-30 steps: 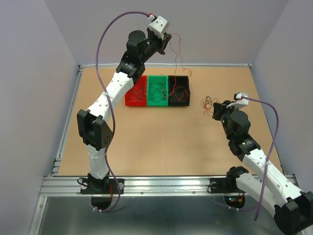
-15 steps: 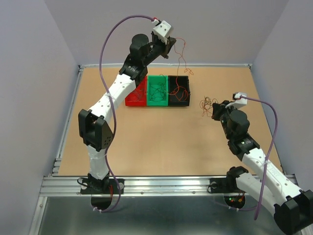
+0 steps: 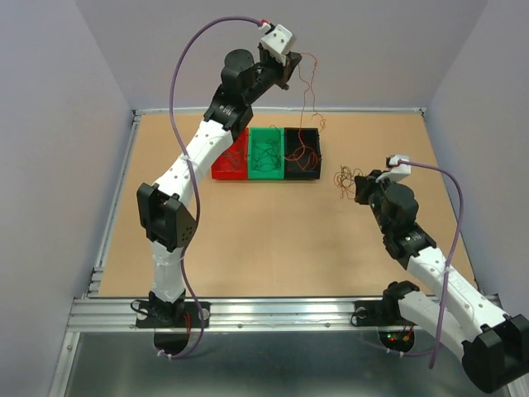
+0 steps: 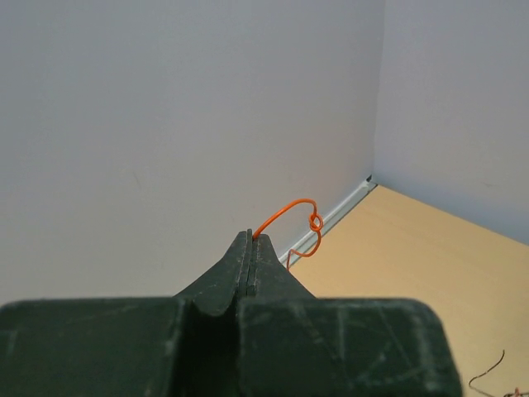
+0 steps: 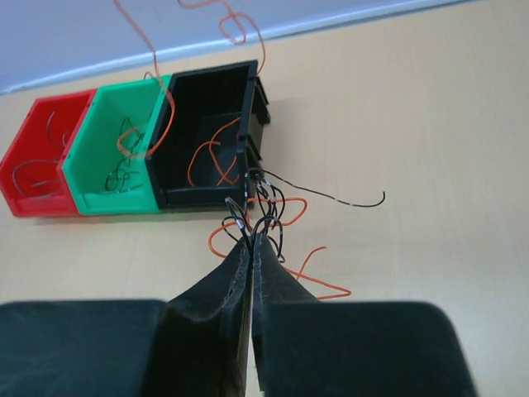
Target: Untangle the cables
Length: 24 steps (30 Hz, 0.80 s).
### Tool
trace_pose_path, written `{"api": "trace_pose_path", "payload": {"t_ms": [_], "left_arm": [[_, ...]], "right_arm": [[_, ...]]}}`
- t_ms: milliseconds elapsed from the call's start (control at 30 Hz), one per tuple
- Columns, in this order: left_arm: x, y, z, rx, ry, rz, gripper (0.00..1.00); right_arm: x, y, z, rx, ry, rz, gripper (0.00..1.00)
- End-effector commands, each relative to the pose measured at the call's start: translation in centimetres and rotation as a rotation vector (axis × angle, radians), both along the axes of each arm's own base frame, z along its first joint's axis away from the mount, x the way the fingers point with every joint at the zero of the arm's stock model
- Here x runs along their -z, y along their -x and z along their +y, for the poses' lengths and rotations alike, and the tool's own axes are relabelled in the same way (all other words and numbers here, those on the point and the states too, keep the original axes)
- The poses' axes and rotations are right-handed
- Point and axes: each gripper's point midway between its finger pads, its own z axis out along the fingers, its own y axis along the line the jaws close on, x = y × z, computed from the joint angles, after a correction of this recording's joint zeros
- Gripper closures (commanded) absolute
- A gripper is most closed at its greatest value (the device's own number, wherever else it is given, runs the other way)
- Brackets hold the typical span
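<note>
At the far middle of the tan wooden bench (image 3: 248,240) stand three open containers, touching in a row: a black plastic bin (image 3: 302,157), a green plastic bin (image 3: 266,155) on its left, and a red plastic bin (image 3: 230,159) left again. The black plastic bin holds loops of orange-red wire. The green one holds dark and greenish curls, and the red one a few thin strands, red and greyish.

The loose cables (image 3: 347,178), hair-thin curly wires of orange-red and dark colour, hang as a small tangled clump from the right pincer, above the bench just right of the black plastic bin.

The right pincer (image 5: 250,244) is closed tight on strands at the clump's near side. The left pincer (image 4: 250,238), raised high above the black plastic bin, is closed tight on a single kinked orange-red wire (image 4: 315,222). That wire hangs down toward the same bin. Whether its lower end rests inside cannot be determined.
</note>
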Motion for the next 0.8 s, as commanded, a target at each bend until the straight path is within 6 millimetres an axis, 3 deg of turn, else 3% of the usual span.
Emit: {"api": "trace_pose_path", "payload": {"t_ms": [0,33,100,233,267,367,433,533,567,767], "left_arm": [[-6.1,1.9,-0.2,0.008,0.075,-0.117,1.0],[-6.1,1.9,-0.3,0.006,0.075,-0.118,1.0],[-6.1,1.9,-0.7,0.008,0.074,-0.12,1.0],[-5.9,2.2,-1.2,0.013,0.059,-0.127,1.0],[-5.7,2.2,-1.3,0.012,0.057,-0.126,1.0],[-5.6,2.2,-1.5,0.013,0.054,-0.128,1.0],[-5.4,2.1,-1.5,0.013,0.05,-0.128,1.0],[-5.1,2.2,-1.7,0.019,0.041,-0.127,1.0],[-5.0,2.3,-1.7,0.022,0.039,-0.127,1.0],[-5.0,2.1,-1.2,-0.01,0.025,-0.146,1.0]], "right_arm": [[-0.3,-0.6,2.1,-0.123,0.051,-0.014,0.61],[-0.1,-0.7,2.4,-0.14,0.053,-0.006,0.44],[-0.1,-1.0,3.0,-0.162,0.053,0.002,0.19],[-1.5,-2.6,4.2,-0.215,0.103,-0.052,0.01],[-2.9,-3.3,4.4,-0.216,0.107,-0.115,0.0],[-4.6,-5.5,5.8,-0.261,0.165,-0.192,0.0],[-5.1,-6.7,7.0,-0.309,0.19,-0.216,0.0],[-5.6,-10.2,8.6,-0.323,0.206,-0.248,0.0],[-6.0,-10.2,8.7,-0.325,0.203,-0.265,0.0],[-5.7,-16.4,9.8,-0.271,0.275,-0.316,0.0]]}}
